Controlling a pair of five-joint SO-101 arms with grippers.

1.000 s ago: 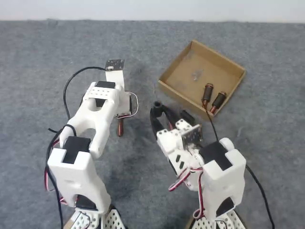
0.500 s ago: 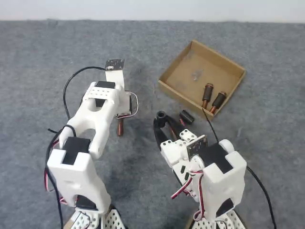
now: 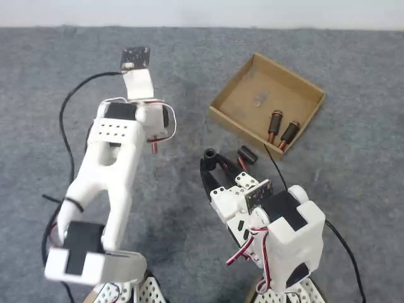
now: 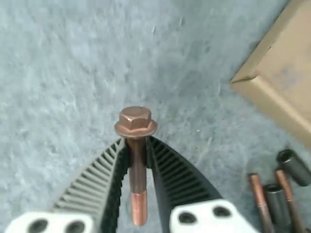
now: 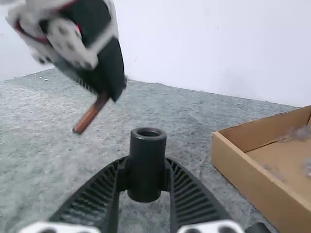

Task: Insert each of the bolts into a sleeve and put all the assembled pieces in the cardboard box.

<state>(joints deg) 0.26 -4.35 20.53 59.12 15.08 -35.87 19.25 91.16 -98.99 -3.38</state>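
Holding a copper bolt (image 4: 136, 127) by its shank, the left gripper (image 4: 137, 148) is closed firmly on it, well apart from the cardboard box (image 3: 237, 126), out over the grey carpet (image 3: 50, 76). The right gripper (image 5: 146, 167) is clamped around a black sleeve (image 5: 147, 160), which stands upright with its open mouth up, near the box's long outer wall. Two assembled pieces (image 3: 274, 123) already lie inside the box, and a loose sleeve (image 3: 247, 154) lies just outside that same wall. I judge that the step in hand is joining this bolt with this sleeve. The bolt hangs tilted, so the next move needs its threaded end brought above the mouth and lined up straight before pushing.
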